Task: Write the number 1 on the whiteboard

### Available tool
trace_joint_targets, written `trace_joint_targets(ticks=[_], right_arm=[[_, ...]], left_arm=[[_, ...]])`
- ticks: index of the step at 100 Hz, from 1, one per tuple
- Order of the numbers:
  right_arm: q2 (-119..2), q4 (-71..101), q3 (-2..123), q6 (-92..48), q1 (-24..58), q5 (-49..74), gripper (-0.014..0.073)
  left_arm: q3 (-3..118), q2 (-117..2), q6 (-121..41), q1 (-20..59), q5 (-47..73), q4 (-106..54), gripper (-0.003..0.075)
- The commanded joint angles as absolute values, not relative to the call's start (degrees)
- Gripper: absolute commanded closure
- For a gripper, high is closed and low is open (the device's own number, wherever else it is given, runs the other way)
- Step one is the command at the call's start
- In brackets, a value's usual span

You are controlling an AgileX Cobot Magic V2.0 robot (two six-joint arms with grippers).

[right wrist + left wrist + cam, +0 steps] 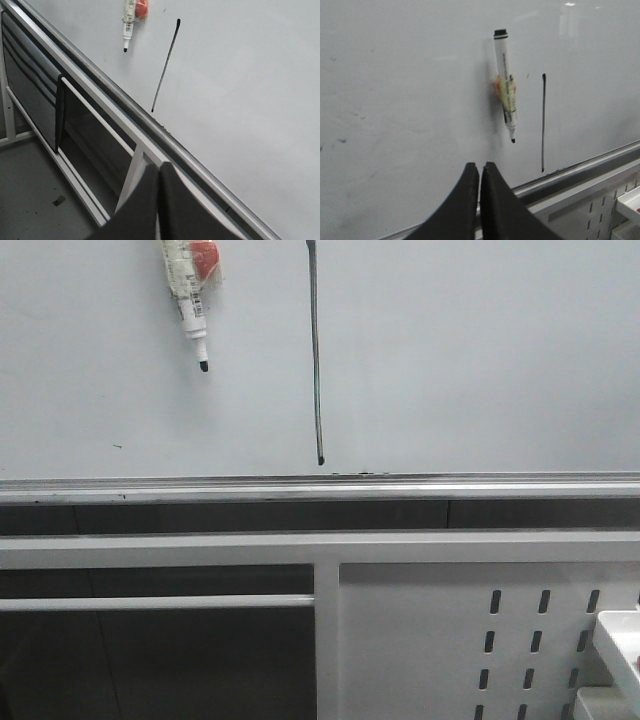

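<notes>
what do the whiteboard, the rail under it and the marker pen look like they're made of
The whiteboard: smooth, glossy, pale grey coated sheet, judging by the soft light reflections; the core is hidden. The rail: probably brushed metal such as aluminium, silver with a bright highlight line. The marker pen: likely white plastic with a printed label and a black cap end and tip.

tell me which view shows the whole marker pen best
The left wrist view: the marker pen shows whole, cap to tip, stuck on the whiteboard. The front and right wrist views cut off its upper end at the frame edge.
</notes>
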State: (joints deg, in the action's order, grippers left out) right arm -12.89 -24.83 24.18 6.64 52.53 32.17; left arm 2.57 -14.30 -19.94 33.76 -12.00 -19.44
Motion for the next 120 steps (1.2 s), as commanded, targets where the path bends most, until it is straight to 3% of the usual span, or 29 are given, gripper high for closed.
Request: trace_joint_targets(ticks=[1, 47, 69, 120], right_arm=[[-13.4, -26.6, 25.6, 6.6, 52.2, 28.0, 0.0643], [-13.4, -26.6, 25.6, 6.6, 52.2, 28.0, 0.0643], [-13.4, -26.6, 25.6, 6.6, 52.2, 28.0, 0.0643], [-13.4, -26.6, 25.6, 6.6, 52.2, 28.0, 0.0643]], left_arm=[[2.6, -10.5, -18.9, 29.8, -11.3, -18.4, 0.0740], [-2.2, 1.5, -5.4, 9.5, 10.1, -13.9, 0.0740], [-2.2, 1.5, -5.4, 7.6, 18.4, -13.9, 0.0740], [-2.2, 1.5, -5.4, 7.6, 17.5, -13.9, 0.0740]])
